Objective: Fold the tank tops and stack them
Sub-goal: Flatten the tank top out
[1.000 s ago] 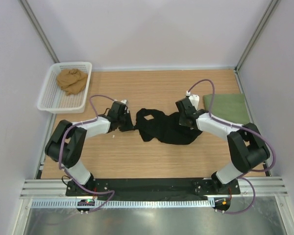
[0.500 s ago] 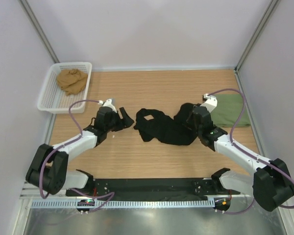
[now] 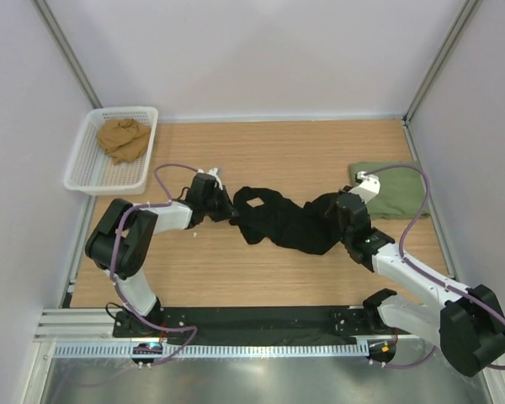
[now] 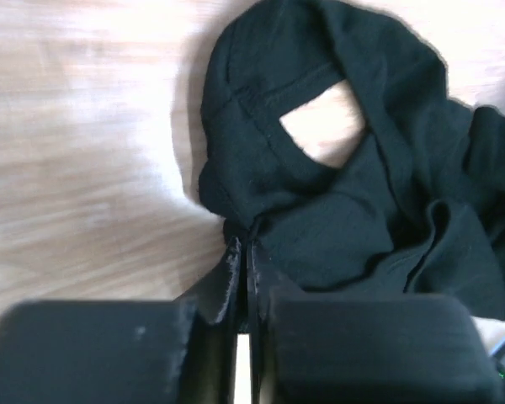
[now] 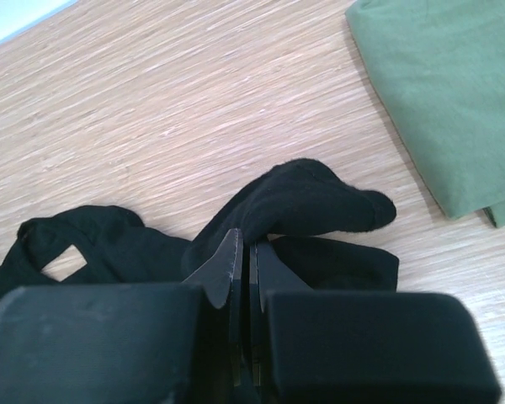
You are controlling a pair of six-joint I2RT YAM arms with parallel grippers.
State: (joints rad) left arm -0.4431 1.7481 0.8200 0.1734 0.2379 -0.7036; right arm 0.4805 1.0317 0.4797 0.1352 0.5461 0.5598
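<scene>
The black tank top (image 3: 279,225) lies crumpled across the middle of the wooden table. My left gripper (image 3: 229,210) is at its left edge. In the left wrist view the left gripper (image 4: 246,244) is shut, pinching the rim of the black tank top (image 4: 345,210) below an armhole opening. My right gripper (image 3: 335,210) holds the right end. In the right wrist view the right gripper (image 5: 245,244) is shut on a raised fold of the black tank top (image 5: 320,198). The olive green tank top (image 3: 396,192) lies folded at the right, also visible as the green tank top (image 5: 446,93).
A white mesh basket (image 3: 77,164) stands at the back left with a brown cloth (image 3: 122,137) in it. White walls and metal posts close in the table on three sides. Bare wood shows behind and in front of the black top.
The left gripper pulled back from the black top and opened, then returned to its left edge and shut. The right gripper drew the right end slightly right and up.
</scene>
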